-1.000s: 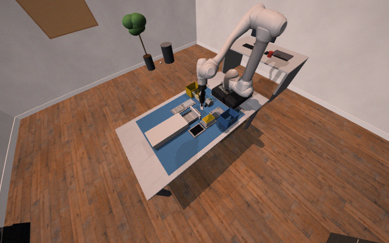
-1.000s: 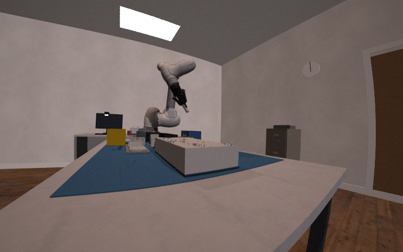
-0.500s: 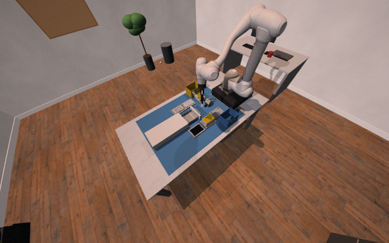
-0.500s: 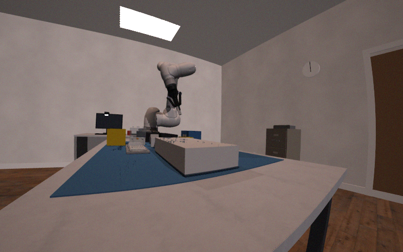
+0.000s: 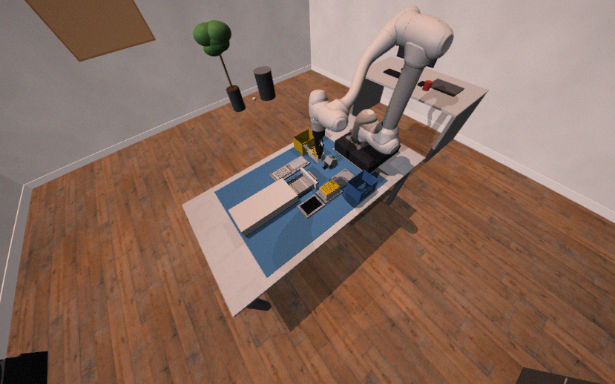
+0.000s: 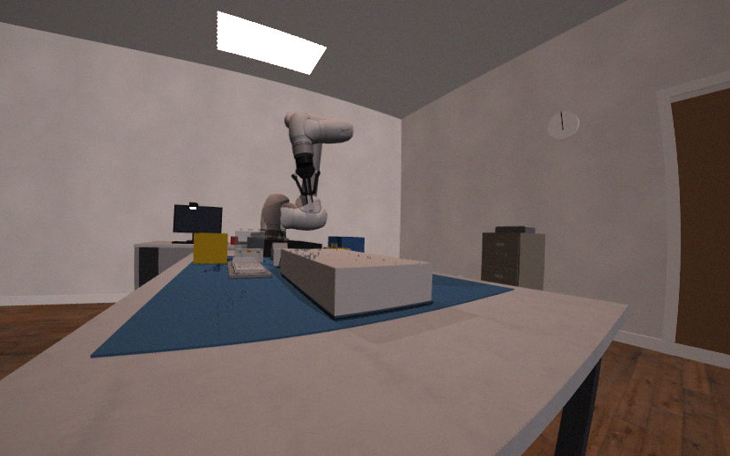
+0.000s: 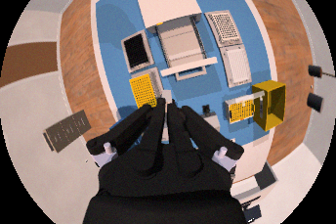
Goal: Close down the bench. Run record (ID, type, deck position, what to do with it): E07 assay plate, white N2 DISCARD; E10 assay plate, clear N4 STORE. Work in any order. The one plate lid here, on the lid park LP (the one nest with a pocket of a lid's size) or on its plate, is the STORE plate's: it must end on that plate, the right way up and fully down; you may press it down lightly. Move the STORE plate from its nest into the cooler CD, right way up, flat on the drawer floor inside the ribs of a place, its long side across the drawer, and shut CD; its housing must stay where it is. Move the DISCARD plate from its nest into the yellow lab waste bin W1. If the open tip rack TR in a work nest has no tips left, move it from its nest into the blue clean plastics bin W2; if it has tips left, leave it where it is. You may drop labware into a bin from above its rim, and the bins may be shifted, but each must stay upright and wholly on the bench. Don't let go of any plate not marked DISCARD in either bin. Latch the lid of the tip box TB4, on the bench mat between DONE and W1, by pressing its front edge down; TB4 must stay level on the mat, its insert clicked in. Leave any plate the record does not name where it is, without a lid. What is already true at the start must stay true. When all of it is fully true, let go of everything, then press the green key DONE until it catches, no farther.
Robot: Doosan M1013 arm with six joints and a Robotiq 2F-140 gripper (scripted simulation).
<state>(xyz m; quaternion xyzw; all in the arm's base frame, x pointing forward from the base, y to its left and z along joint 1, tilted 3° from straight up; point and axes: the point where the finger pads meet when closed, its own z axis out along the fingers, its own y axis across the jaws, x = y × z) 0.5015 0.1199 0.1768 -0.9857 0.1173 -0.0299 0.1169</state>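
Arm bent down, empty closed gripper (image 7: 167,113) apparently pointing straight downward.

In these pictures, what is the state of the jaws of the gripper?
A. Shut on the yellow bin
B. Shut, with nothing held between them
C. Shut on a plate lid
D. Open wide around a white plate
B: in the wrist view the gripper has its jaws pressed together, nothing between them, high above the blue mat.

Yellow bin W1 (image 7: 273,104) stands upright at the mat's corner — tip box TB4 (image 7: 240,109) just beside it.
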